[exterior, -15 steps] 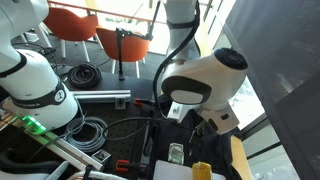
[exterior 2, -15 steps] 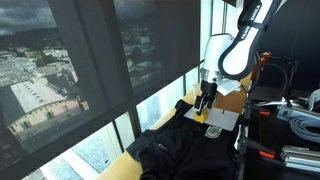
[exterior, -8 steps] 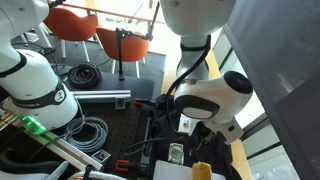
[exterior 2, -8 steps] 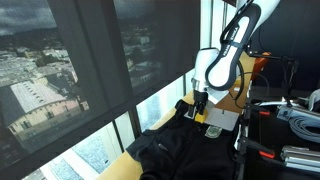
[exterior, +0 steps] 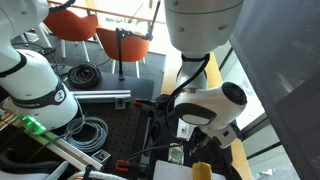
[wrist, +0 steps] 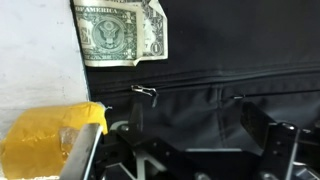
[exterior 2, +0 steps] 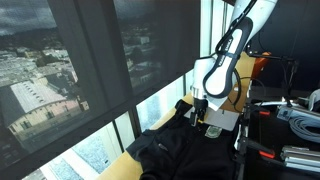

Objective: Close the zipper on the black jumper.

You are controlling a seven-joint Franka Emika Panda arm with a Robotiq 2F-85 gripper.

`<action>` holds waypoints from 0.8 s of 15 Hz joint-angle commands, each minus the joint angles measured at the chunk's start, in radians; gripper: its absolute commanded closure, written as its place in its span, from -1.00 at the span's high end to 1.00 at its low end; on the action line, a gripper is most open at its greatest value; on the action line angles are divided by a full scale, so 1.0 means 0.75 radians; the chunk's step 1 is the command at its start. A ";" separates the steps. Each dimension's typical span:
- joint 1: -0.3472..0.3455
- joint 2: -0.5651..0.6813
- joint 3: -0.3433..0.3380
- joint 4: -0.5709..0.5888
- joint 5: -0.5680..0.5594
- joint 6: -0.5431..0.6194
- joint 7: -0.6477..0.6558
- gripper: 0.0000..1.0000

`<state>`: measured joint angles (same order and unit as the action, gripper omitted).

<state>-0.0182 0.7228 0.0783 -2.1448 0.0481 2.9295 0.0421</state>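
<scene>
Gripper (wrist: 195,132): the two dark fingers stand well apart at the lower edge of the wrist view, nothing between them – jaws open, poised above black fabric. In an exterior view the gripper (exterior 2: 200,104) hangs from the white arm (exterior 2: 216,72) over the far end of the garment. The black jumper (wrist: 230,65) is soft matte cloth, lightly creased, spread flat; it fills most of the wrist view. The zipper (wrist: 225,86) shows as a thin straight seam running across the fabric, with a small metallic pull (wrist: 144,92) at its left end, beyond the left finger. A one-dollar bill (wrist: 122,31), flat and rectangular, lies on the jumper, right beside a white sheet (wrist: 35,70). A yellow crinkled packet (wrist: 50,140) rests at lower left. The jumper (exterior 2: 178,148) lies on a tan tabletop (exterior 2: 112,166) beside a tall window with a mesh blind (exterior 2: 100,60) – city buildings outside. Coiled black cables (exterior: 86,131) and orange chairs (exterior: 70,24) occupy the room behind.
</scene>
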 commanded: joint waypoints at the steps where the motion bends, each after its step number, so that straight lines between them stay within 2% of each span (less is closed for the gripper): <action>1: 0.006 0.016 -0.009 0.015 -0.004 -0.010 -0.029 1.00; 12: 0.009 0.138 -0.050 0.108 -0.013 0.043 -0.037 1.00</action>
<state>-0.0185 0.7957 0.0543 -2.0984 0.0475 2.9439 0.0254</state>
